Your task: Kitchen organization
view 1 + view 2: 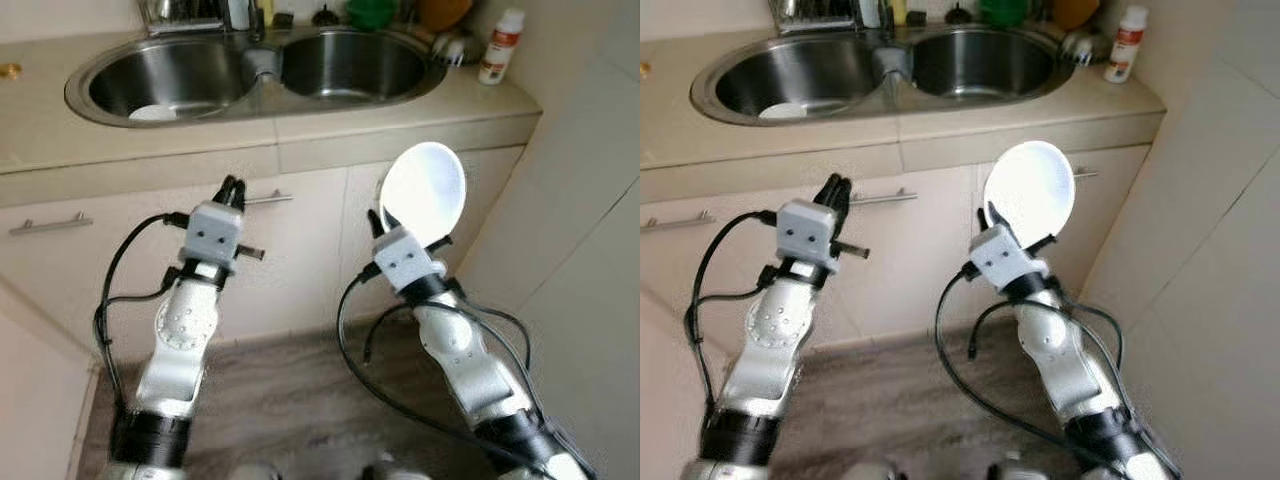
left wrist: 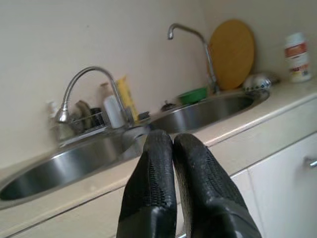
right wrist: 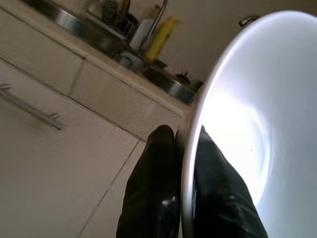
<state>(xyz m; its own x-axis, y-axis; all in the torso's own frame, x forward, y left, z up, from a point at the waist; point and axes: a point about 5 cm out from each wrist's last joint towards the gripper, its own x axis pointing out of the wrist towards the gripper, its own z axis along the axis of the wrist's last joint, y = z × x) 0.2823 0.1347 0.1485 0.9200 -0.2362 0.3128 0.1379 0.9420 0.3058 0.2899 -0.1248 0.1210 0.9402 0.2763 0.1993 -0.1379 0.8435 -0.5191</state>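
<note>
Right gripper (image 1: 381, 222) is up in front of the cabinet doors (image 1: 300, 250), and its 2 black fingers (image 3: 153, 188) are pinched tight on the rim of a white plate (image 1: 424, 190), 1 finger on each face. The plate stands on edge above the wrist, its bright hollow side facing the camera, below the countertop (image 1: 400, 120) edge and just off the right-hand door.

Left gripper (image 1: 231, 190) is raised too, well apart from the plate, level with the drawer handle (image 1: 268, 198). The wrist view looks straight along its fingers (image 2: 153, 183): the 2 pads are pressed together, nothing between them.

Up on the counter, the double steel sink (image 1: 260, 72) sits dead ahead. Something white and round (image 1: 152, 113) lies in the left basin; whether it's another plate, I cannot tell. A curved faucet (image 2: 84, 84) rises behind that basin, with a wire rack (image 2: 84, 124) holding bottles, a yellow tube (image 2: 128, 96) among them. A second tall tap (image 2: 190, 37) stands behind the right basin, next to a green bowl (image 2: 193, 94) and a round wooden board (image 2: 232, 52) leaning on the wall. A white bottle with a red label (image 1: 500, 46) stands at the counter's right end. Wood-look floor (image 1: 300, 400) lies under both silver arms.
</note>
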